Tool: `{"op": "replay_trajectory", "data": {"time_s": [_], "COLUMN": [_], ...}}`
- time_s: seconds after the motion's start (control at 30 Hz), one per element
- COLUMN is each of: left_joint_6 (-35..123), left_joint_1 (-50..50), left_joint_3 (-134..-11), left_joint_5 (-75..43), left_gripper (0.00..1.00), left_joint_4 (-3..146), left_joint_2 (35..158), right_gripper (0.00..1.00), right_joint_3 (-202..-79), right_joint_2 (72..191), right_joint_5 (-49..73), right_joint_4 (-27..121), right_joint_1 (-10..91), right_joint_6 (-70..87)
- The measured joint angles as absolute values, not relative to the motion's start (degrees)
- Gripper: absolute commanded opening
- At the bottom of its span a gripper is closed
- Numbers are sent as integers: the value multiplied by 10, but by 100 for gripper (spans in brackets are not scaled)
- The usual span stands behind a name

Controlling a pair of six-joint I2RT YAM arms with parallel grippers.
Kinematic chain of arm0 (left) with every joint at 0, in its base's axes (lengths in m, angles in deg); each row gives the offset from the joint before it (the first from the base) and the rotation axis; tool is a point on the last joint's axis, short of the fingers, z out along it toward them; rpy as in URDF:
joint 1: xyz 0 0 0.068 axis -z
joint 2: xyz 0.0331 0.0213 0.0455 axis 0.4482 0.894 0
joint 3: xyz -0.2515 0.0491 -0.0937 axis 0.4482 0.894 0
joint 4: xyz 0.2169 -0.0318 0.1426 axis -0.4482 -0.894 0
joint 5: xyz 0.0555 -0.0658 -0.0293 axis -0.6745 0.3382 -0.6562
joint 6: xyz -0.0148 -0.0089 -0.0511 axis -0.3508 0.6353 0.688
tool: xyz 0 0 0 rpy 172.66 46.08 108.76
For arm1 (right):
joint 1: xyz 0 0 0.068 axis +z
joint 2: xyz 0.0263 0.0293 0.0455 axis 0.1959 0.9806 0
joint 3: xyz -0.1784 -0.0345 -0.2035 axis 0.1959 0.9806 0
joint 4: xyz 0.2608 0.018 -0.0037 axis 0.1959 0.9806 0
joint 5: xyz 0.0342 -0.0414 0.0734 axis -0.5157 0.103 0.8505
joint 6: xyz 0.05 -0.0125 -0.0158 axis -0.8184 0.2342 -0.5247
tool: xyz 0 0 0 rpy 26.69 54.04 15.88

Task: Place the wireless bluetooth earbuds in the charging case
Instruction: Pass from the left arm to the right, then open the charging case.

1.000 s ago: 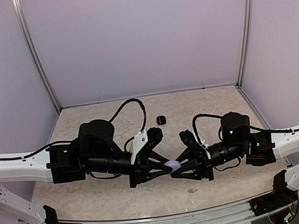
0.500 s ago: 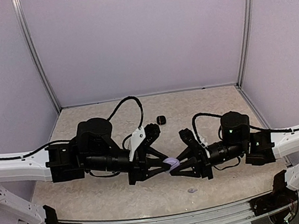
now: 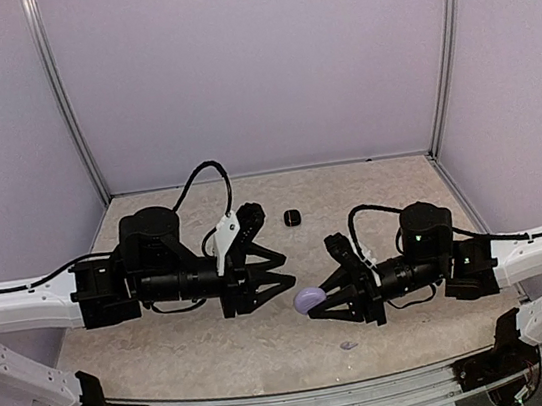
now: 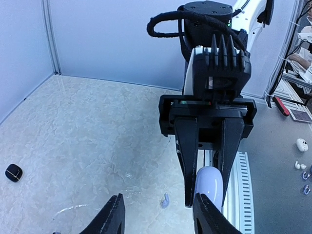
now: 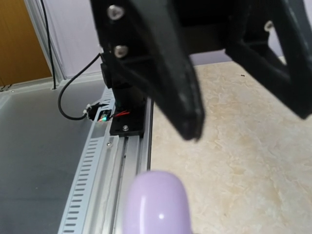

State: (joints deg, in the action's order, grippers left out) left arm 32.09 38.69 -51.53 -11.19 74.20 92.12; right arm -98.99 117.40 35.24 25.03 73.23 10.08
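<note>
My right gripper [image 3: 316,304] is shut on a closed lavender charging case [image 3: 309,299], held above the table near its front. The left wrist view shows that case [image 4: 209,182] pinched between the right gripper's fingers [image 4: 188,165]. It fills the bottom of the right wrist view [image 5: 156,204], where my own fingers stay out of sight. My left gripper [image 3: 286,265] hangs open just left of the case, nothing between its fingers [image 4: 114,217]. One lavender earbud [image 3: 348,345] lies on the table by the front edge; the left wrist view shows this earbud [image 4: 165,200] too.
A small black case [image 3: 293,217] sits on the table behind the grippers, seen at far left in the left wrist view [image 4: 13,172]. The slotted metal rail [image 4: 241,195] borders the table's front edge. Purple walls [image 3: 252,64] enclose the back and both sides.
The left gripper has opened, let go of the lavender case and drawn back to the left. The right gripper still holds the case and has barely moved.
</note>
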Motion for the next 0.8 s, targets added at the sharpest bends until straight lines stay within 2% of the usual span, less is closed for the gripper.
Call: {"op": "replay_trajectory", "data": {"time_s": [0.1, 0.23, 0.8], "left_joint_6": [318, 306, 286], "left_joint_1": [389, 407, 422], "left_joint_3": [-497, -493, -532], "left_joint_5": [-108, -105, -130], "left_gripper": [60, 62, 58], "left_joint_4": [749, 752, 734], "left_joint_2": [905, 895, 964], "right_gripper": [0, 0, 0], "right_joint_3": [-990, -990, -1000], "right_joint_2": [1174, 1174, 1180], "right_joint_5": [351, 349, 355], "right_joint_4": [250, 250, 252], "right_joint_1": [729, 726, 725], "right_joint_6": [99, 96, 95]}}
